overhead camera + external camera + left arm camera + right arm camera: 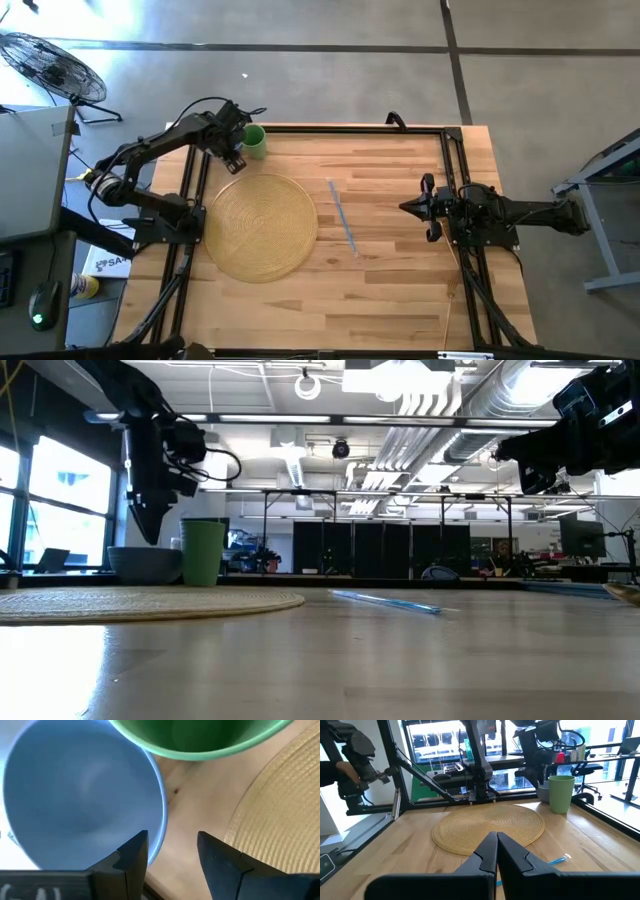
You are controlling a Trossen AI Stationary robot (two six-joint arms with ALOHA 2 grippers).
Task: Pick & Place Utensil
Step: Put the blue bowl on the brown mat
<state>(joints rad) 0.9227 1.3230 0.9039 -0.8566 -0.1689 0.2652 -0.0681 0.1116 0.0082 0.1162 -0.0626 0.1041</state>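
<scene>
A slim, pale-blue utensil (342, 216) lies flat on the bare wood, well apart from both grippers, between them, nearer the right gripper (408, 207).

Even overhead daylight, window glare behind (low and right wrist), close cup (200, 737) blurred (left wrist).

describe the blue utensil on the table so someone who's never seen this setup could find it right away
Start at the round woven mat on the wooden table. Just off the mat's edge, toward the right arm, lies the thin blue utensil flat on bare wood. Unlike the green cup and blue bowl, it is long, slender and alone.
</scene>
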